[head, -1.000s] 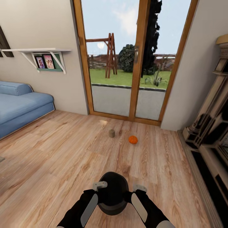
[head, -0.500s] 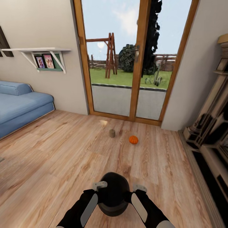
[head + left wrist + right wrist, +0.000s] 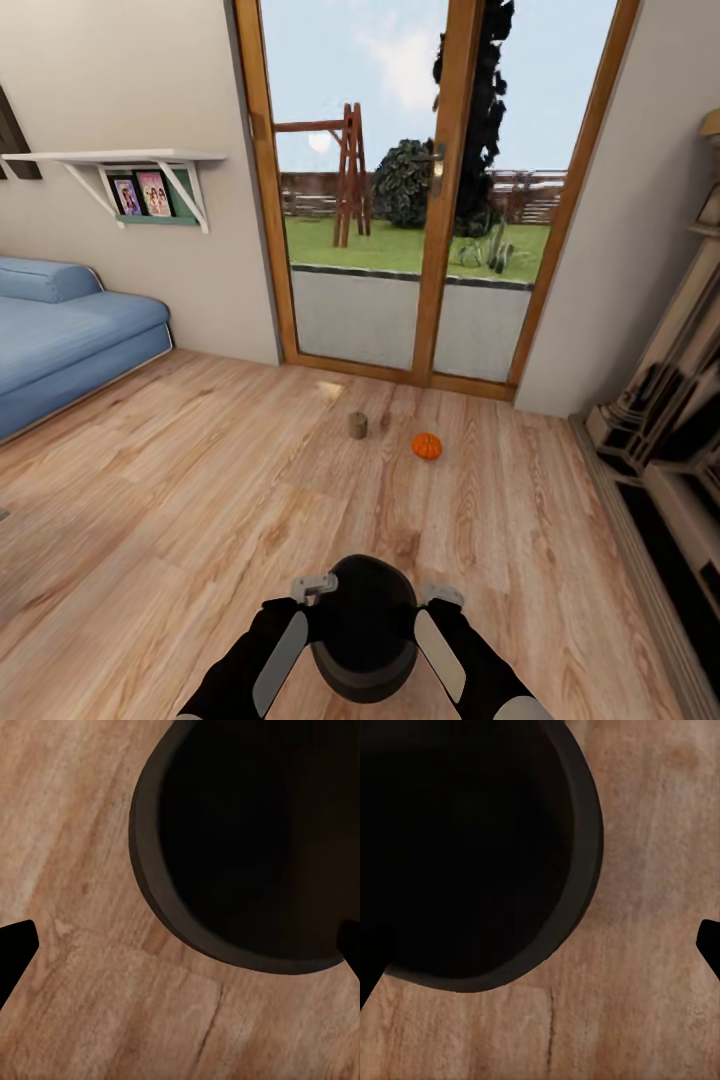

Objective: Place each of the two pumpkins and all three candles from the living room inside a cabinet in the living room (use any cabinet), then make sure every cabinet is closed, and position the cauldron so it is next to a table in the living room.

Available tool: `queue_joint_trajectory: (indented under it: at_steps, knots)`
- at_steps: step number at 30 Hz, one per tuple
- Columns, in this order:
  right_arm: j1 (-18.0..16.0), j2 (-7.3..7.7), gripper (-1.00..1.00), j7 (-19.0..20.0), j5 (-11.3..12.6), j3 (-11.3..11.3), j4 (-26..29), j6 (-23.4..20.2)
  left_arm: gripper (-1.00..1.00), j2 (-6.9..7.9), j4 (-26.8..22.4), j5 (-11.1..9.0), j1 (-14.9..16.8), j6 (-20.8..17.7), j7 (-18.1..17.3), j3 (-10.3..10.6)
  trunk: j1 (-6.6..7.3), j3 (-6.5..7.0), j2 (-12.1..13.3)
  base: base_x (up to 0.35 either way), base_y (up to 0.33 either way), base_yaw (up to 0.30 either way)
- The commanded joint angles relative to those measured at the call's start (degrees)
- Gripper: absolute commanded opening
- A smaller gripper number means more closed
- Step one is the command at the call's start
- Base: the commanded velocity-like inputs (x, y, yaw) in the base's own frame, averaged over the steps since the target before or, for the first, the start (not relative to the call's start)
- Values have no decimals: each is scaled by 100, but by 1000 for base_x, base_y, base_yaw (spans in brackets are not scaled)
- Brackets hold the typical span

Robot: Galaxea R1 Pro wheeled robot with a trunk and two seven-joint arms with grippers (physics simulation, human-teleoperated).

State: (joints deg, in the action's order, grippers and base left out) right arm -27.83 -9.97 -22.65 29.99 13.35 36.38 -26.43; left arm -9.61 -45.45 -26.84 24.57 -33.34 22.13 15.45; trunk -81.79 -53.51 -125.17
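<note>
The black cauldron [image 3: 364, 625] sits between my two arms, low over the wooden floor. My left gripper [image 3: 315, 585] is at its left rim and my right gripper [image 3: 441, 595] at its right rim. In the left wrist view the left gripper [image 3: 180, 945] is spread wide, the cauldron's [image 3: 247, 847] rim between its fingertips. The right gripper [image 3: 540, 952] is spread the same way beside the cauldron [image 3: 465, 847]. Farther ahead, an orange pumpkin [image 3: 427, 446] and a grey-beige candle [image 3: 357, 425] rest on the floor near the glass doors. The cabinet and the table are out of view.
Wood-framed glass doors [image 3: 430, 200] stand straight ahead. A blue sofa [image 3: 60, 330] lies along the left wall under a white shelf [image 3: 110, 160]. An ornate dark-and-cream unit [image 3: 670, 420] lines the right wall. Open floor stretches between me and the pumpkin.
The whole view has shifted slightly, so the camera moved. The cauldron stays between my grippers. The pumpkin and candle lie where they were on the floor.
</note>
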Motion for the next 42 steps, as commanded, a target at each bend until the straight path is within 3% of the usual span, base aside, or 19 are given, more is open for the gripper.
queue_joint_trajectory:
  at_steps: [1,16,22,34,42]
  knots:
    - [-3,4,100,-56,60,27,9,-11,100,3,-8,-59,0,-11,55,18,1,-5,-2,69,14,0]
    - [-3,4,100,-56,55,27,9,-11,100,3,-4,-29,4,-6,55,22,1,-5,-2,158,-10,0]
    - [-3,12,100,-56,52,27,9,-11,100,-1,-1,-37,1,259,55,30,1,-5,-2,119,-8,0]
    - [-3,13,100,-56,51,27,9,-11,100,-1,0,-39,1,310,68,36,1,-5,-2,23,0,0]
    - [-3,13,100,-56,52,27,9,-11,100,3,0,-42,4,310,73,29,-175,-149,-323,0,0,0]
